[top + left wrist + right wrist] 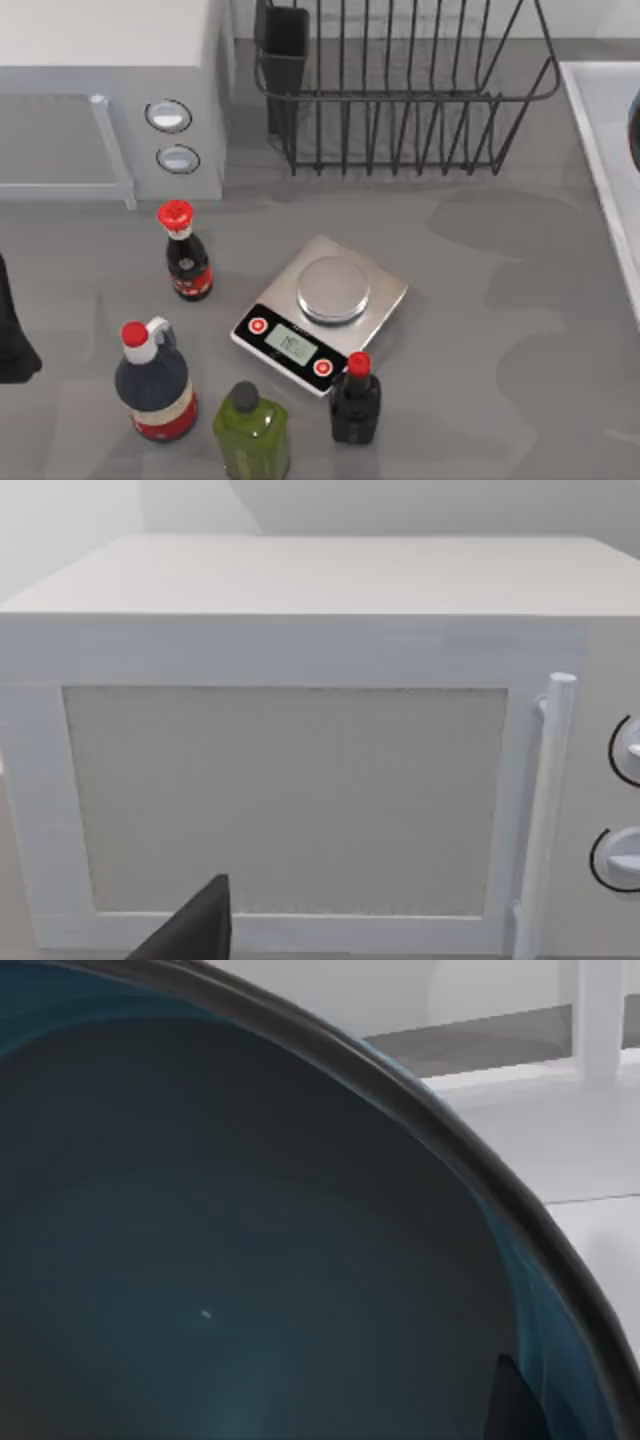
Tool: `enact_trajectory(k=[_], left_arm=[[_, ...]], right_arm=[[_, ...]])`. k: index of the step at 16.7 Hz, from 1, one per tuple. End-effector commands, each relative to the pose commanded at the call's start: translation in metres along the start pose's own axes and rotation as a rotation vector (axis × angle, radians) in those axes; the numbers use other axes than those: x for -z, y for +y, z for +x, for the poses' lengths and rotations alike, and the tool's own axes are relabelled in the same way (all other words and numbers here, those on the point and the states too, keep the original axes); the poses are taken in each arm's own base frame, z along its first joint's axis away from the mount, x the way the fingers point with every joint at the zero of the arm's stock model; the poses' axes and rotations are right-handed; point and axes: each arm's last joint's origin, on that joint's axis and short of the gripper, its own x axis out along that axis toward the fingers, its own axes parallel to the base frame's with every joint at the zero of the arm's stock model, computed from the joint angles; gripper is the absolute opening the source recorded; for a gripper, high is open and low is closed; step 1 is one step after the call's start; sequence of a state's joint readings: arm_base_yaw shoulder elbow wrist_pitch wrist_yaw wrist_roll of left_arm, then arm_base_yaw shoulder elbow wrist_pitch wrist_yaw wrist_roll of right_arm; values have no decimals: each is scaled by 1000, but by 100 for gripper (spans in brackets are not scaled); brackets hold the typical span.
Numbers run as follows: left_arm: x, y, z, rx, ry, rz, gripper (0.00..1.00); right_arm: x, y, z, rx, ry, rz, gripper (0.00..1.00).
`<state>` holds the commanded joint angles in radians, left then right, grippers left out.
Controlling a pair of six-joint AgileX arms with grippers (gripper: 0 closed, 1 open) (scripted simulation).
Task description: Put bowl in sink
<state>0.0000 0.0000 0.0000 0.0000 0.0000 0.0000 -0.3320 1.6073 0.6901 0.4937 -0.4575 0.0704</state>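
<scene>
Bowl [636, 125] at the far right edge of the worktop, over the sink [600, 130], just a dark blue sliver from above. In the right wrist view, glossy inside of the bowl [230, 1260] up close, with the pale sink rim [500, 1075] beyond it. Right gripper [515, 1405] seemingly clamped on the bowl near its rim, one dark finger lying against the inner wall (a judgement from that single finger, the other being hidden). Left arm [12, 335] parked at the left edge of the worktop, facing the microwave [300, 780]; grip there impossible to tell.

Step in hand, by the look of it: lowering the bowl into the basin. Best done level and slow, kept inside the raised rim and clear of the dish rack [400, 90] at the back edge. Let go only once the base sits on the sink floor, then lift straight up to avoid dragging the bowl along.

Containers: nothing visible inside the bowl, only a small glint. Visible strip of sink bare and white. Dish rack without dishes, a dark cutlery holder [285, 45] at its left corner. Near the front edge, bottles of dark sauce [155, 385] and one of green liquid [252, 435] beside the kitchen scale [320, 312], plate bare.
</scene>
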Motion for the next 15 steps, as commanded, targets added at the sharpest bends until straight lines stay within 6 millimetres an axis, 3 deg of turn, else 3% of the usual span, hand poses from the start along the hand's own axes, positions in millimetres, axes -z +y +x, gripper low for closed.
enact_trajectory(k=[4, 8, 15], left_arm=[[0, 0, 0, 0, 0, 0, 100], [0, 0, 0, 0, 0, 0, 100], [0, 0, 0, 0, 0, 0, 100]], right_arm=[[-14, -23, -33, 70, -227, -112, 0], [-30, -31, -57, 125, -382, -206, 0], [-32, -32, -57, 128, -399, -217, 0]])
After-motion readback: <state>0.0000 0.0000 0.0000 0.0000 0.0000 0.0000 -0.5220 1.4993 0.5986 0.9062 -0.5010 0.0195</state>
